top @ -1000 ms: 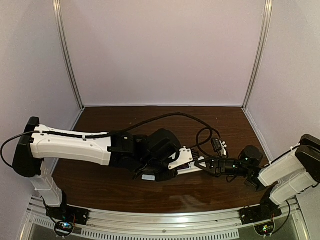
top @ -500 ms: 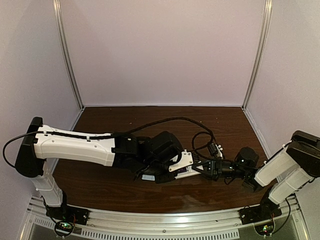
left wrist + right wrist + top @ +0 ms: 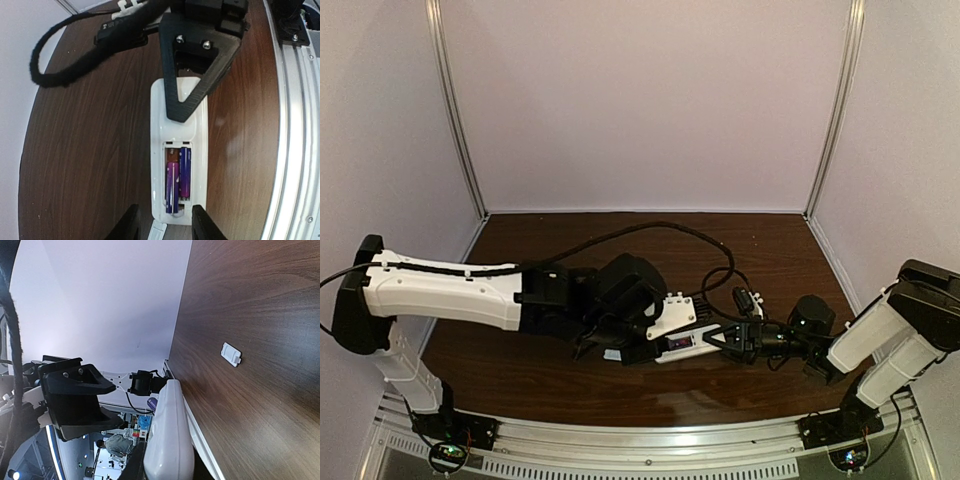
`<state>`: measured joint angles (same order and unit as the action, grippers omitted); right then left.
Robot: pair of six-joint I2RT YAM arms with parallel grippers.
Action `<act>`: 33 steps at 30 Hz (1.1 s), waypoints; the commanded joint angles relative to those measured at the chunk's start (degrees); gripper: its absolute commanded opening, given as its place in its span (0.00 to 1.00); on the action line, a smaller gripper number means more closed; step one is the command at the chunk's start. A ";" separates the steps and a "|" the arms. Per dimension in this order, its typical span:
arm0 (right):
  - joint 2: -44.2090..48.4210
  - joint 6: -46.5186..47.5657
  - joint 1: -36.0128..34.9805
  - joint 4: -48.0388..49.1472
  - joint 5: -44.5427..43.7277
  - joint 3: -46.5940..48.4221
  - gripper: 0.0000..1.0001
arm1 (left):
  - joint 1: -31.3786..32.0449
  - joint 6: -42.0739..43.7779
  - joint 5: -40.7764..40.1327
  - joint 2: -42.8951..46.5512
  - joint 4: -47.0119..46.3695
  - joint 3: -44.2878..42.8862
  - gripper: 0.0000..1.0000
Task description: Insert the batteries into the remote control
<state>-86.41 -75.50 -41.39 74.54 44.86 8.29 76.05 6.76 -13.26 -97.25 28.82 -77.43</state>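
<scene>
Left pincer (image 3: 165, 227) widened, now apart; right pincer (image 3: 167, 467) clamps remote control (image 3: 158, 145); one battery seated, the other still sticking up at one end

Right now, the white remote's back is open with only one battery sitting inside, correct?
Not quite. Two batteries sit side by side inside, not one; the left wrist view shows them plainly. The rest holds: the white remote has its back open.
</scene>
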 commanded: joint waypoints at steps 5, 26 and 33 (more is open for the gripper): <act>0.88 -1.20 -0.27 15.67 1.33 1.26 0.00 | -4.36 4.48 14.13 19.26 -15.20 15.86 0.37; 12.62 3.53 -0.88 -8.94 11.69 6.47 0.00 | -5.06 37.34 26.98 26.08 -13.95 22.42 0.37; 11.77 2.37 -1.73 -8.24 12.91 6.38 0.00 | -4.68 39.82 28.75 24.19 -13.27 19.34 0.34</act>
<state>-74.48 -73.43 -42.39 65.60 55.88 13.69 70.96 43.62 13.04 -71.35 15.09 -55.59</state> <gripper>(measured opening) 0.200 0.348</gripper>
